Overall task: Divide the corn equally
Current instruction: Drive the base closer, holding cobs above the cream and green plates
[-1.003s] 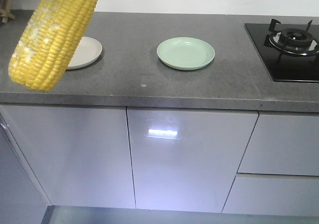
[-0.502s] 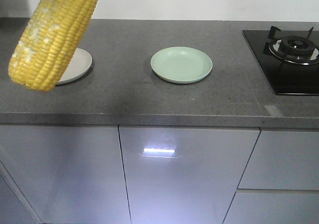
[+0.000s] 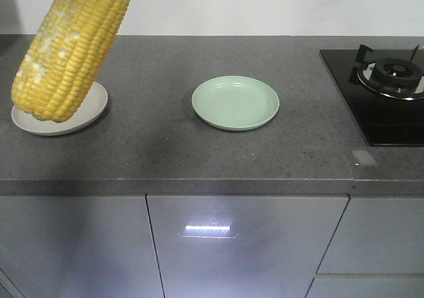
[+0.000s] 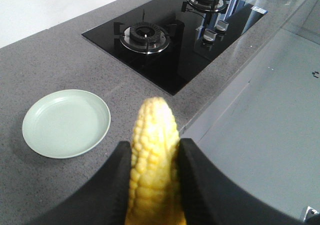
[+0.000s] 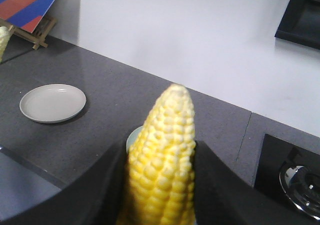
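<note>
A green plate [image 3: 235,102] and white plate [image 3: 83,118] sit apart on a grey counter [image 3: 165,155] with a gas hob [image 3: 387,106].

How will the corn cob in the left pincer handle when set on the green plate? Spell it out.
The corn cob in the left pincer looks rigid: it juts straight out of the grip without sagging. Round and tapered, it may roll in a curve on the shallow green plate. Its bumpy surface probably aids grip.

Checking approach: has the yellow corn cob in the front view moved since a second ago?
Yes, toward the round white plate: the blunt end of the yellow corn cob, earlier below-left of that plate, now overlaps it.
</note>
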{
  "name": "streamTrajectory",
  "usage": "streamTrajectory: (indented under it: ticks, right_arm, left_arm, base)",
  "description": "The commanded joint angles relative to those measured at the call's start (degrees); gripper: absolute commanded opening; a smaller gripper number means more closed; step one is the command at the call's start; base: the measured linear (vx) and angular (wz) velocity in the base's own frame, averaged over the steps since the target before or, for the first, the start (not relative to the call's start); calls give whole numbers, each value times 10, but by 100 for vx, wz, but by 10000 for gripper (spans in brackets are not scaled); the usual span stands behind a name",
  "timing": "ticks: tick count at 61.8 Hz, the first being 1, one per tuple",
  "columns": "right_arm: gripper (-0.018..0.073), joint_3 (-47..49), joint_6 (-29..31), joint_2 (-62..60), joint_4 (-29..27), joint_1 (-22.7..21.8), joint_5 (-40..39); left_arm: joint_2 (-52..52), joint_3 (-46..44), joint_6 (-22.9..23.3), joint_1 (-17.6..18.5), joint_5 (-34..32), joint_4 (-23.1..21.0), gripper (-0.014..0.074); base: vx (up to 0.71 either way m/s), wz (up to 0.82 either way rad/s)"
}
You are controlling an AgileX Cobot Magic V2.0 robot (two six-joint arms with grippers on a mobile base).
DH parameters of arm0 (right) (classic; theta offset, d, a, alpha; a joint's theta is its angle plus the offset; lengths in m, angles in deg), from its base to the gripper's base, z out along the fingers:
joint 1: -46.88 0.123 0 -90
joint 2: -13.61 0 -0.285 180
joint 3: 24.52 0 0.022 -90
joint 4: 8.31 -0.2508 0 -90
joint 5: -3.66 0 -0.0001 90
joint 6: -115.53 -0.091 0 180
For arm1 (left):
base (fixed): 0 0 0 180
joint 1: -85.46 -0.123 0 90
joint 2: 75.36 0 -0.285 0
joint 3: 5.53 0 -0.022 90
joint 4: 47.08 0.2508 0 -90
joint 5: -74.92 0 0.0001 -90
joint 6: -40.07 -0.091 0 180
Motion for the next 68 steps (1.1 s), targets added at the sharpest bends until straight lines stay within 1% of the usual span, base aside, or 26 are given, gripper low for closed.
streamTrajectory:
  ticks: [1,68]
  right_arm:
    - [-1,14,0,3,-4,-1,-47]
    - [-1,14,0,3,-4,-1,-47]
  left_arm:
    - [-17,-15,6,3,-17,-18,-7]
    - [-17,-15,6,3,-17,-18,-7]
  base:
    - [13,-2]
    - [11,0]
